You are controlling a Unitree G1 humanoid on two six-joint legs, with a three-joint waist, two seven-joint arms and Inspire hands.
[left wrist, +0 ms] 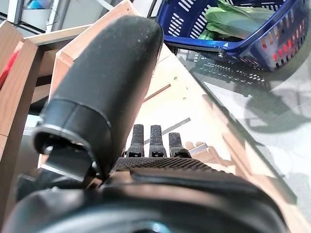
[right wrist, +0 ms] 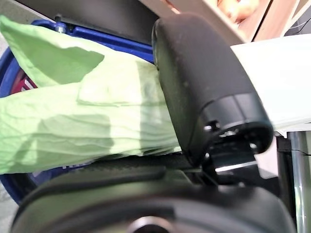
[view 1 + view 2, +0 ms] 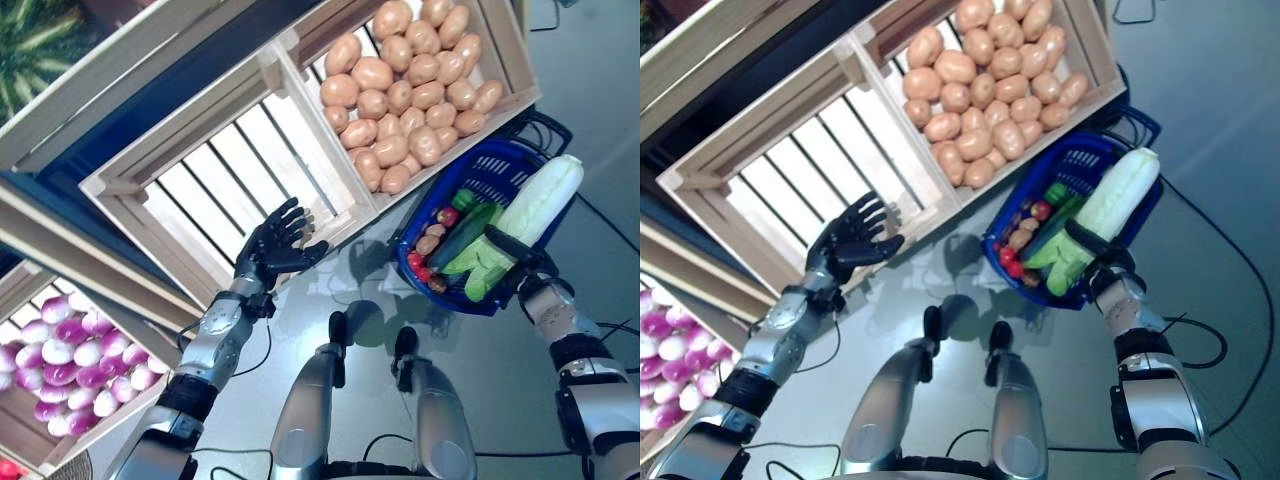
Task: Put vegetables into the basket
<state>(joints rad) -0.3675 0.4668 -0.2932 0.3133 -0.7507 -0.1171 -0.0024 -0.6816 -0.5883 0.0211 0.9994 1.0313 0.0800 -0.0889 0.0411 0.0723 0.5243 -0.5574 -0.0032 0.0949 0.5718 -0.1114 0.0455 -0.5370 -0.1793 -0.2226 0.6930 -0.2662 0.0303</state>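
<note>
- The right hand [image 3: 512, 252] is wrapped around a long napa cabbage [image 3: 530, 210], gripping near its leafy green end; the pale stalk end sticks out past the far rim of the blue basket [image 3: 520, 160].
- The cabbage hangs over the basket, slanted across it; whether it rests on the load below I cannot tell.
- Handling, as I judge it: bulky and fairly heavy, firm at the white stalk, soft and crushable at the leaves. The firmer middle would give a steadier hold than the leaf end.
- The basket, on the floor beside the crates, already holds a dark cucumber [image 3: 462, 238], small red pieces [image 3: 447, 216] and other bits too small to name.
- 1 wooden crate is full of potatoes [image 3: 410, 90]; the slatted crate [image 3: 230, 170] beside it looks empty.
- A lower crate holds purple-and-white turnips [image 3: 70, 350].
- The left hand [image 3: 275, 245] hovers spread and empty at the slatted crate's front edge.
</note>
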